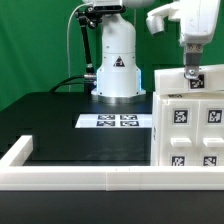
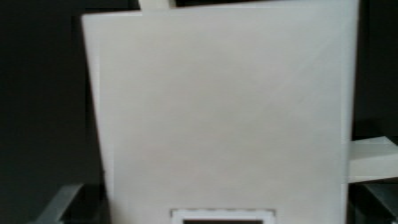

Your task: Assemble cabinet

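The large white cabinet body stands at the exterior view's right, its front face carrying several black-and-white tags. My gripper reaches down from above and is closing on the body's top edge. In the wrist view the white body fills almost the whole picture. It sits between my two dark fingers, with a tag's edge showing at my gripper. A separate white top piece lies askew on the body.
The marker board lies on the black table in front of the arm's white base. The long low white border frame runs along the table's near edge and up the exterior view's left side.
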